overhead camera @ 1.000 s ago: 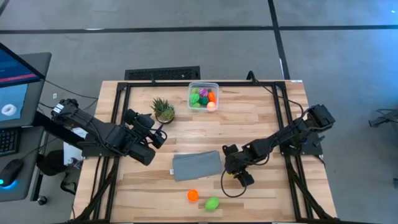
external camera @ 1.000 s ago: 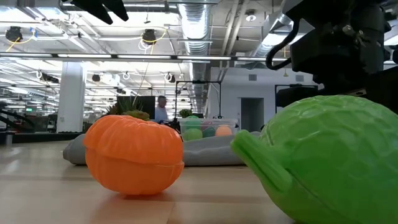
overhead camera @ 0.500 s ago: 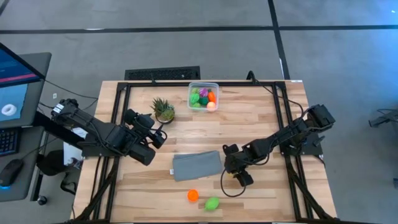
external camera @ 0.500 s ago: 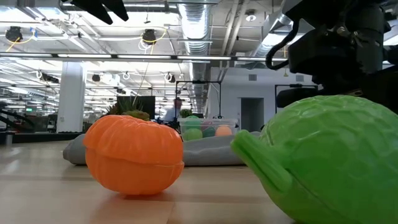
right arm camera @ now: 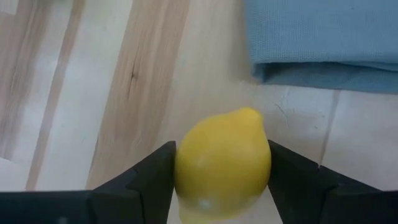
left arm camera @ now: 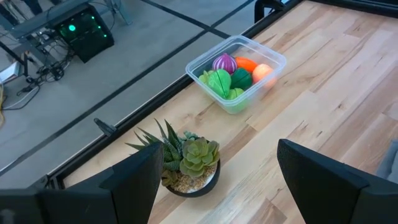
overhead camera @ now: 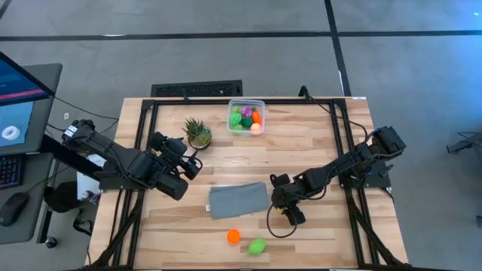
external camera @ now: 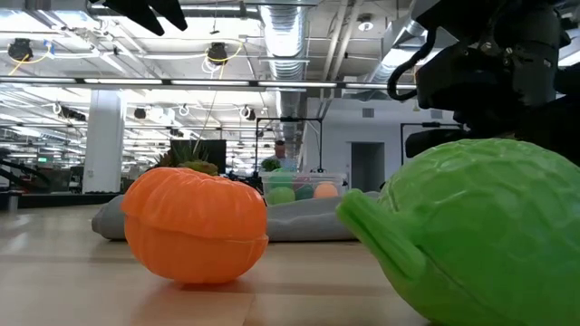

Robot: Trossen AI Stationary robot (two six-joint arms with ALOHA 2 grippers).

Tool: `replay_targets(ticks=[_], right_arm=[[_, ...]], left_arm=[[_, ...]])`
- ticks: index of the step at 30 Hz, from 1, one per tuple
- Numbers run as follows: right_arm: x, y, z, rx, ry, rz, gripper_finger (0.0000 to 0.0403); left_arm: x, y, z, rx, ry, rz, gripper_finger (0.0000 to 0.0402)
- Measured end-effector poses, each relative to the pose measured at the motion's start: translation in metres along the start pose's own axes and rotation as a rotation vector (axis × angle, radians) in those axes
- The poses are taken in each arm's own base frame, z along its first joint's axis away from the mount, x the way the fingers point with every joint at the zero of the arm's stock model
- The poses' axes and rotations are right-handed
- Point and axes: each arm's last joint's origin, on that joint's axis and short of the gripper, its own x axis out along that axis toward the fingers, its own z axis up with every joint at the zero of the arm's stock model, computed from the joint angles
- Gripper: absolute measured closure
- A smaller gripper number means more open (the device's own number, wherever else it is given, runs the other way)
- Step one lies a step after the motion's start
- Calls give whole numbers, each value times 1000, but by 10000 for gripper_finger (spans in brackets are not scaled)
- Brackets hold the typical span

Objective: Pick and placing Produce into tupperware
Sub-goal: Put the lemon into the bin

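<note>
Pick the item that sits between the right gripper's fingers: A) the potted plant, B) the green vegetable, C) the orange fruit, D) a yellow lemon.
D: the right wrist view shows the yellow lemon between the right gripper's dark fingers, beside the grey cloth.

one tub (overhead camera: 247, 117), one plant (overhead camera: 198, 132), one cloth (overhead camera: 239, 199)

Robotics lab / open industrial hall indicated: exposed ducts (external camera: 290, 36) & strip lights overhead, concrete floor (overhead camera: 226, 53), monitor (overhead camera: 19, 90) beside framed wooden worktop (overhead camera: 316, 143).
</note>
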Motion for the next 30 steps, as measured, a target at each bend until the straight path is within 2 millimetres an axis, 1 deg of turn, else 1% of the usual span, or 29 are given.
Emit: replay_targets(ticks=[8, 23, 28, 30], right_arm=[[-1, 0, -2, 50, 19, -3, 163], [-2, -1, -1, 179, 9, -3, 159], [-7, -2, 3, 196, -35, 3, 159], [-13, -4, 3, 207, -48, 3, 159]], left_arm=[[0, 0, 0, 1, 0, 0, 95], [0, 0, 0, 14, 0, 0, 95], [0, 0, 0, 18, -1, 1, 95], [0, 0, 0, 19, -2, 1, 95]])
